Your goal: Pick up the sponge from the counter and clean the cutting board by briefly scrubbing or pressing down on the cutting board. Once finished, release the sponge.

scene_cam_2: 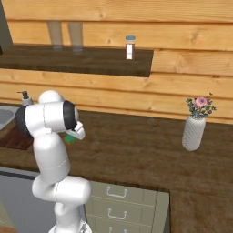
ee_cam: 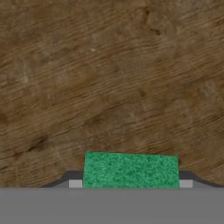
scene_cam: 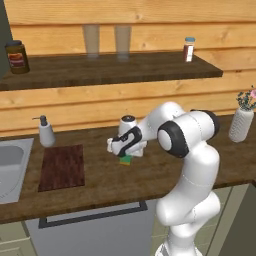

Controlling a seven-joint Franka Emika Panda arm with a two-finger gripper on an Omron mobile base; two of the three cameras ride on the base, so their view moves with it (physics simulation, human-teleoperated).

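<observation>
The green-topped sponge (scene_cam: 125,160) (scene_cam_2: 69,138) sits on the wood-plank counter (scene_cam: 160,175), directly under my hand. In the hand view the sponge (ee_cam: 130,170) lies between my fingers, and the gripper (ee_cam: 130,184) is shut on it, a pad (ee_cam: 75,184) against each short side. In the left base view the gripper (scene_cam: 126,155) points down at the counter (ee_cam: 109,87). The dark reddish cutting board (scene_cam: 62,167) (scene_cam_2: 11,138) lies flat to the sponge's left, a short gap away.
A grey sink (scene_cam: 10,167) lies left of the board, with a soap dispenser (scene_cam: 46,132) behind it. A white vase with flowers (scene_cam: 241,122) (scene_cam_2: 194,132) stands at the right. The wall shelf (scene_cam: 110,70) above carries a jar (scene_cam: 16,56), two glasses and a small bottle (scene_cam: 188,49).
</observation>
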